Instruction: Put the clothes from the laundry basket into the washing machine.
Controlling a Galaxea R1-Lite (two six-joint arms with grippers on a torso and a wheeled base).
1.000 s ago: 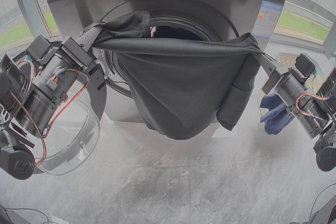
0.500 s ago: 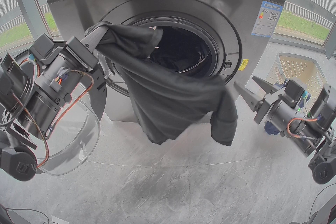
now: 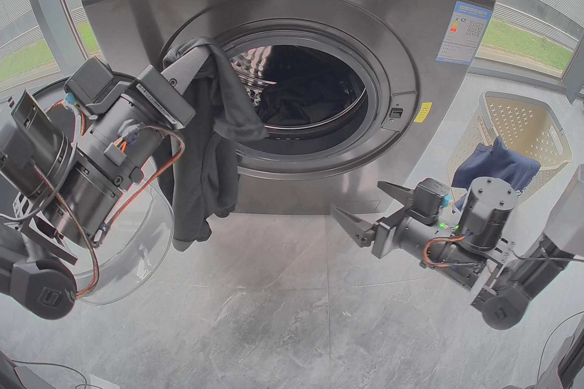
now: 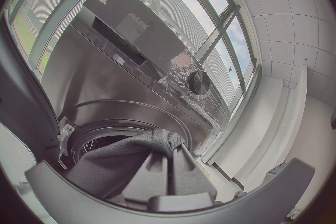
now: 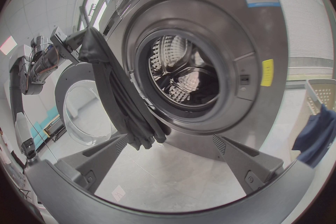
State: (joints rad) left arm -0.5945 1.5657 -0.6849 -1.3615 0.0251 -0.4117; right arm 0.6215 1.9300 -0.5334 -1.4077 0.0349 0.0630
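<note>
Washing machine (image 3: 389, 31) with door (image 3: 131, 238) swung open, dark clothes (image 3: 304, 95) in its drum. Left gripper (image 3: 182, 53), clamped on 1 dark grey garment (image 3: 207, 165), holds it at the opening's left rim, cloth hanging down. Right gripper (image 3: 358, 197) hovers low, spread wide, empty. Blue garment (image 3: 496, 165) drapes over the laundry basket (image 3: 547, 129).

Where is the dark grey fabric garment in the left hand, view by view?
Head view: dark grey fabric garment hangs from the left hand, left of the washing machine's round door ring.
Left wrist view: pinched in the hand, before the ring.
Right wrist view: hanging beside the ring.
Shared landmark: the door ring.
</note>
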